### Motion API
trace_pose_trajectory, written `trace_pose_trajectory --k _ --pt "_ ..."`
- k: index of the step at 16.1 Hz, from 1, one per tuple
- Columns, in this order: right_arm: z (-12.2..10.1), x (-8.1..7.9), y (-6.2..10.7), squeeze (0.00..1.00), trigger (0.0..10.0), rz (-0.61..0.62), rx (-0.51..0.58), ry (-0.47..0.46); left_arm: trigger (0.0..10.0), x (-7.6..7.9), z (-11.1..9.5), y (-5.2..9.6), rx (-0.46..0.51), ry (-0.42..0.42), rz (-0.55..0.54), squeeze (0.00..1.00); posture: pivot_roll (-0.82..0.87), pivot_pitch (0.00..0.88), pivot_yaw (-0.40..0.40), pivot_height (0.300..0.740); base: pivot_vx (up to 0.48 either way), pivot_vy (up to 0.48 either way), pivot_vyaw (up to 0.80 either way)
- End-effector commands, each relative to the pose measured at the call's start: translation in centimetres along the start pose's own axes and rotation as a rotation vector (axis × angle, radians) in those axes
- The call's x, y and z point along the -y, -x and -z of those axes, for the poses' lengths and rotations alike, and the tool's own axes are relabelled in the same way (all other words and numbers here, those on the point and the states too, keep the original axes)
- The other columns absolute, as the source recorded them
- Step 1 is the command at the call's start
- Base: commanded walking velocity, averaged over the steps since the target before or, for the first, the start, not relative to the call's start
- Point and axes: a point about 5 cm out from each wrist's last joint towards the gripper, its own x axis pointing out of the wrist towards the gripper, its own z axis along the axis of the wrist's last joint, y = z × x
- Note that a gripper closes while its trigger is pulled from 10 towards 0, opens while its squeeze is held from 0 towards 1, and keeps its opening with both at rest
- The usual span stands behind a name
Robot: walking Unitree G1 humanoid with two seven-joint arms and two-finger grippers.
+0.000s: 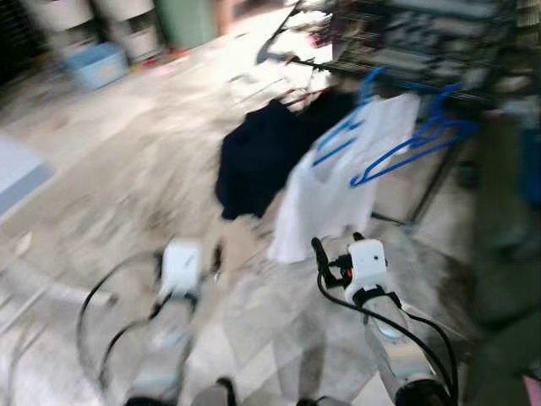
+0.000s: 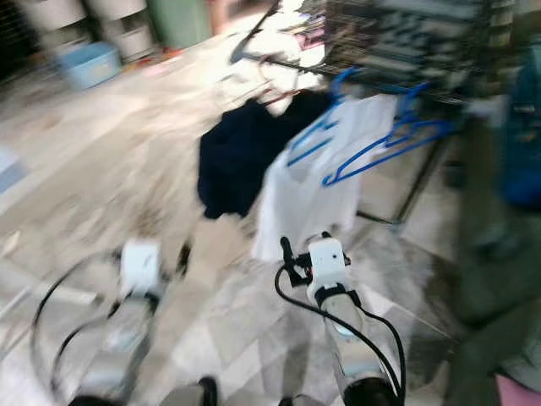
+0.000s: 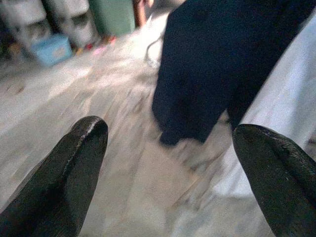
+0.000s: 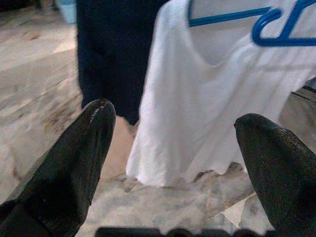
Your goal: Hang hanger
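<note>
A white shirt (image 1: 328, 190) hangs on a blue hanger (image 4: 222, 19) from a wire rack (image 1: 406, 34) ahead and to the right. A second blue hanger (image 1: 406, 156) hangs bare beside it on the right. Left of the shirt hangs a dark navy garment (image 1: 262, 152). My right gripper (image 4: 175, 113) is open and empty, held low in front of the shirt's hem, apart from it. My left gripper (image 3: 170, 128) is also open and empty, pointing toward the navy garment (image 3: 212, 64) over the stone floor. The eye views are blurred.
A pale blue basin (image 1: 95, 63) and white buckets (image 1: 135, 34) stand at the far left by a green bin (image 1: 186, 21). The rack's dark leg (image 1: 431, 190) slants down behind the shirt. A blurred dark green shape (image 1: 507, 237) stands close on the right.
</note>
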Motion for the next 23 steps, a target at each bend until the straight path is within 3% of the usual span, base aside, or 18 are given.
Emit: trace_pose_trajectory --k 1,5,11,14,23 --pt "-0.2 -0.3 -0.1 0.00 10.0 -0.012 0.009 0.003 10.0 -0.2 0.7 0.4 -0.035 0.000 0.005 0.00 -0.16 0.206 0.008 0.740 0.000 0.000 0.80" --pt "-0.7 0.3 -0.4 0.00 10.0 0.012 0.020 -0.004 10.0 -0.4 2.3 0.8 -0.130 0.008 -0.004 0.00 -0.16 0.212 0.010 0.740 0.000 0.000 0.80" --pt "-0.7 0.6 -0.2 0.00 10.0 -0.015 0.008 0.008 10.0 -0.7 3.4 1.6 -0.176 0.022 -0.067 0.00 -0.15 0.216 -0.025 0.740 0.000 0.000 0.80" --pt "-0.8 0.5 -0.3 0.00 10.0 -0.016 0.011 -0.010 10.0 -0.5 3.4 1.7 -0.178 0.018 -0.063 0.00 -0.14 0.216 -0.025 0.740 0.000 0.000 0.00" --pt "-0.5 0.3 -0.1 0.00 10.0 -0.013 0.002 -0.020 10.0 -0.7 3.4 1.5 -0.186 -0.008 -0.068 0.00 -0.14 0.215 -0.015 0.740 0.000 0.446 0.00"
